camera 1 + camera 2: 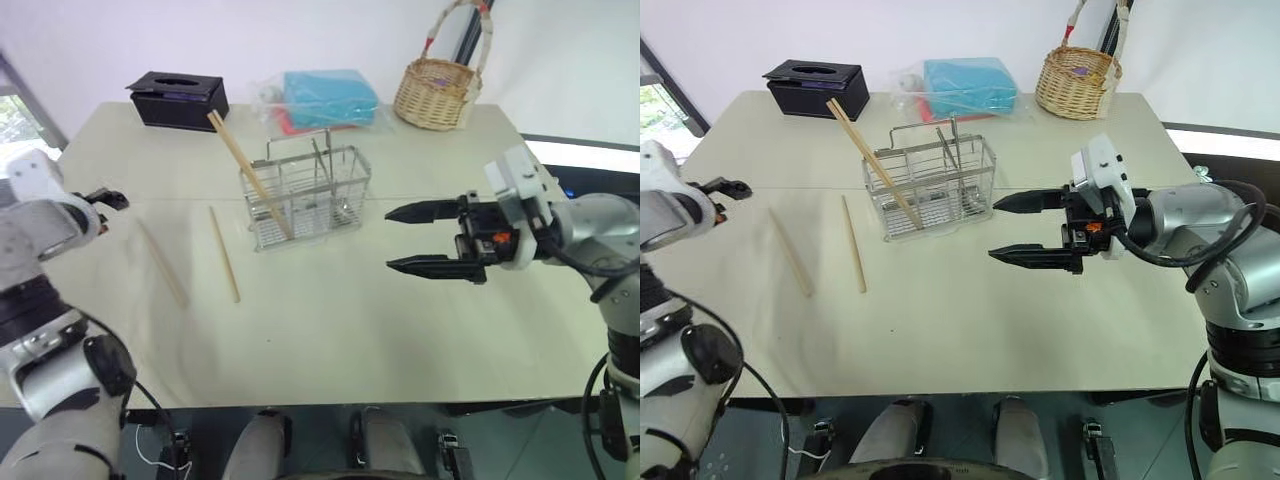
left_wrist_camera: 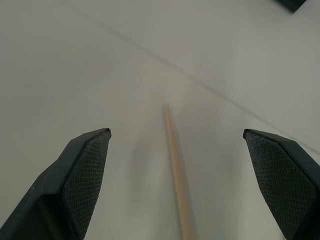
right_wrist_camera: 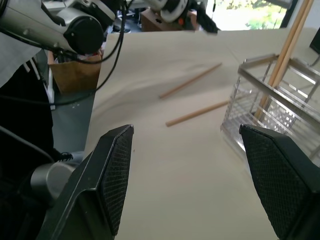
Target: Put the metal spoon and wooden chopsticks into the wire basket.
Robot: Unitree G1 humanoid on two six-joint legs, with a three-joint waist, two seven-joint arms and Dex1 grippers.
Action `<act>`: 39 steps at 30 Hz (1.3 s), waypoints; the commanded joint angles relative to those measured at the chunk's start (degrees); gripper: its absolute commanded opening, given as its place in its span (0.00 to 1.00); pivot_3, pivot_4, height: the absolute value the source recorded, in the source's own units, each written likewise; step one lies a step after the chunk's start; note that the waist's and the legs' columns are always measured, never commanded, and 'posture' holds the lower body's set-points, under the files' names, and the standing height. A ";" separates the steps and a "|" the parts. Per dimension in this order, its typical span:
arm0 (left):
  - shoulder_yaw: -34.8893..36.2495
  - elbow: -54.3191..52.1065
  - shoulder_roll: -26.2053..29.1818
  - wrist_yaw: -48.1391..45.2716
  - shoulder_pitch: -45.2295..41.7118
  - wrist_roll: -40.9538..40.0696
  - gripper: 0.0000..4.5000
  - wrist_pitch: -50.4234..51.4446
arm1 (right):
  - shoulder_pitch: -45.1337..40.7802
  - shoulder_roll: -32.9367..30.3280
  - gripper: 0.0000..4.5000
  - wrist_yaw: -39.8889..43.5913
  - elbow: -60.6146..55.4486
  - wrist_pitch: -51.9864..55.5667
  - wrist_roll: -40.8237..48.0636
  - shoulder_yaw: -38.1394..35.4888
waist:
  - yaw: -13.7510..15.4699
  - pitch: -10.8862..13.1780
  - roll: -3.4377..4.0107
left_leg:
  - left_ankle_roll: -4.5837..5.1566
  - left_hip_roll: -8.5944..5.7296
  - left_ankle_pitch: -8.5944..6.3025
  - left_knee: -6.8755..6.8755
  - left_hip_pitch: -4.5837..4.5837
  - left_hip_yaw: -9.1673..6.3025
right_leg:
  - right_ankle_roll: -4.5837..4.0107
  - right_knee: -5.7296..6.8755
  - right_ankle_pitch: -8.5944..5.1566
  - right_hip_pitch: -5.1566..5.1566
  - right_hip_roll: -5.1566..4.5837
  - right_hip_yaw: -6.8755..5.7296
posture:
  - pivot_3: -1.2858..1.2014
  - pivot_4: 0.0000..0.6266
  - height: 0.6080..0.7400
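a wire basket (image 1: pixel 305 197) stands mid-tabletop (image 1: pixel 400 330) with two chopsticks (image 1: pixel 250 175) leaning out of its left end and a spoon (image 1: pixel 319 160) upright in a middle compartment. two more chopsticks lie flat on the tabletop to the basket's left, one (image 1: pixel 224 254) near it, the other (image 1: pixel 163 264) farther left, well apart from each other. the right tool (image 1: pixel 425 240) hangs empty to the basket's right, fingers spread wide, pointing toward it. the left tool (image 2: pixel 175 185) hovers empty above the farther chopstick, its fingers fully apart. a black box (image 1: pixel 180 100), a blue packet (image 1: pixel 330 98) and a wicker basket (image 1: pixel 438 92) line the far edge.
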 commanded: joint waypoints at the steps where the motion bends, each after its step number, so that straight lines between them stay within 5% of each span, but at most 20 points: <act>1: -0.98 4.88 -0.08 0.32 -2.93 4.47 1.00 -0.56 | 0.85 0.58 0.77 -3.07 -2.76 0.46 2.28 -1.85 | 0.25 0.01 -0.05 | -0.01 0.00 0.00 0.00 -0.01 0.01 | 0.00 0.00 0.00 -0.02 -0.01 0.00 | 0.52 0.24 0.40; 16: -12.83 35.45 -1.73 -11.52 -12.01 15.31 1.00 -18.02 | 8.90 1.39 0.77 -13.96 -10.85 2.69 9.48 -5.41 | 0.70 0.00 -0.17 | -0.10 -0.04 0.01 -0.02 -0.08 0.08 | 0.13 -0.02 0.07 -0.07 -0.30 -0.04 | 0.52 0.24 0.40; 19: -12.68 40.59 -1.66 -12.05 -13.44 16.20 0.83 -21.11 | 9.55 1.79 0.78 -16.21 -11.60 2.50 10.25 -5.52 | 0.75 -0.02 -0.14 | -0.10 -0.03 0.02 -0.02 -0.07 0.07 | 0.14 -0.01 0.07 -0.07 -0.30 -0.05 | 0.52 0.24 0.40; 26: -12.06 46.45 -1.04 -11.97 -16.25 16.83 0.07 -24.65 | 9.79 1.43 0.78 -18.93 -11.51 2.35 12.19 -6.28 | 1.14 -0.02 -0.13 | -0.09 -0.08 0.03 -0.01 -0.07 0.06 | 0.18 -0.02 0.08 -0.02 -0.38 -0.11 | 0.52 0.24 0.40; 27: -12.05 46.83 -1.01 -11.98 -16.42 16.83 0.02 -24.89 | 9.78 1.34 0.78 -19.07 -11.44 2.31 12.32 -6.31 | 1.20 -0.02 -0.13 | -0.09 -0.09 0.03 -0.01 -0.07 0.06 | 0.18 -0.02 0.08 -0.02 -0.39 -0.11 | 0.52 0.24 0.40; 39: -10.75 41.23 1.17 -15.35 -16.11 15.55 0.02 -30.78 | 8.50 -0.01 0.78 -18.78 -8.99 2.27 12.07 -6.27 | 1.95 0.02 -0.20 | -0.08 -0.08 0.03 -0.02 -0.10 0.09 | 0.19 -0.03 0.09 -0.08 -0.37 -0.11 | 0.52 0.24 0.40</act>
